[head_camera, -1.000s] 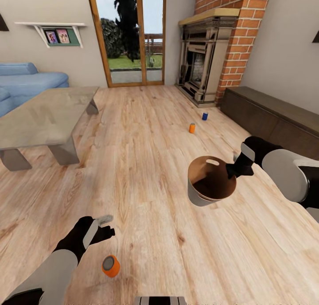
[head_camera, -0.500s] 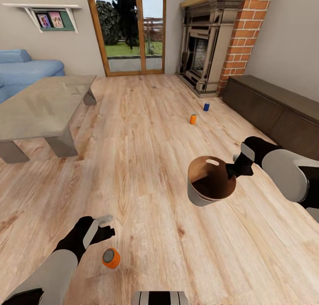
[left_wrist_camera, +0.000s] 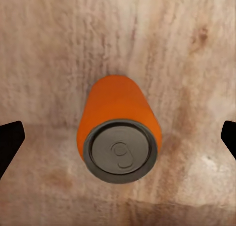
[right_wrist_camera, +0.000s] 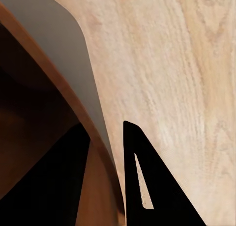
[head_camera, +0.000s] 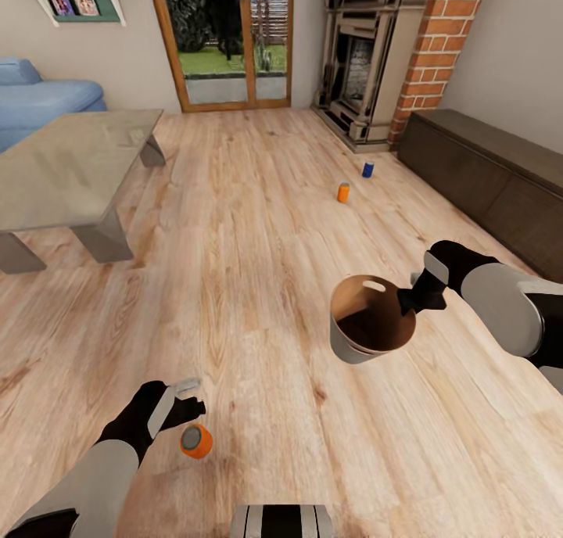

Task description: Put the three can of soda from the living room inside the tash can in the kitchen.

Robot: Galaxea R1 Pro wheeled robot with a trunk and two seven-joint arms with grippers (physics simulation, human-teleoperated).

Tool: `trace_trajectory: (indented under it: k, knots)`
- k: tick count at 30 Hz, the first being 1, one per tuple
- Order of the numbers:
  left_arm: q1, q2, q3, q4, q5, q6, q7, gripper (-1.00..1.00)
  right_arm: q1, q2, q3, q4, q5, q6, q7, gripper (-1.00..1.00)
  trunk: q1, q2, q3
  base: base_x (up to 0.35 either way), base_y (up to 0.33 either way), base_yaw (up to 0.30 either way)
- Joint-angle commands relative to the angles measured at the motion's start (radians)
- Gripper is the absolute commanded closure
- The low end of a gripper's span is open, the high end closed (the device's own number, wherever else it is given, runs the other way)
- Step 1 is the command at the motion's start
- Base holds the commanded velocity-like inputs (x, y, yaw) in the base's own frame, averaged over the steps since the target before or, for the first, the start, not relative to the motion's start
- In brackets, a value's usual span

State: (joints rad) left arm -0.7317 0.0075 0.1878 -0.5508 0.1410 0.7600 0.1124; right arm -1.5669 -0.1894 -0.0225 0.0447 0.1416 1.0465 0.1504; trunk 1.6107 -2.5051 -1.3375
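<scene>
Wood floor (head_camera: pixel 258 233) spreads across the living room. Near left, the left gripper (left_wrist_camera: pixel 118 137) hangs spread wide over an upright orange can (head_camera: pixel 195 441), one finger on each side, not touching it. At right, the right gripper (head_camera: pixel 412 297) is clamped on the rim of the trash can (head_camera: pixel 344 346), one finger inside and one outside the wall. Farther off on the floor stand a second orange can (head_camera: pixel 343 192) and a blue can (head_camera: pixel 367 169), near the dark cabinet (head_camera: pixel 485 178). A low table (head_camera: pixel 62 170) sits far left.
</scene>
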Motion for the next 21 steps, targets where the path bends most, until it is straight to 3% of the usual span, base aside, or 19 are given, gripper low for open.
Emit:
trace_trajectory:
  k: [1, 17, 21]
  knots:
    - [0.0, 0.0, 0.0, 0.004, 0.0, 0.0, 0.002, -1.0, -0.001, 0.0, -0.016, 0.0, -0.015, 0.001, 0.0, 1.0, 0.0, 0.0, -0.005, 0.0, 0.0, 0.0]
    - [0.001, 0.0, -0.001, 0.001, 0.0, -0.001, 0.006, -1.0, -0.002, 0.001, -0.012, 0.0, -0.014, 0.001, 0.0, 1.0, 0.0, 0.0, -0.029, 0.0, 0.0, 0.0]
    - [0.001, 0.0, -0.001, 0.002, 0.0, -0.001, 0.008, -1.0, -0.002, 0.005, -0.011, 0.0, -0.014, 0.001, 0.0, 1.0, 0.002, -0.001, -0.05, 0.0, 0.0, 0.0]
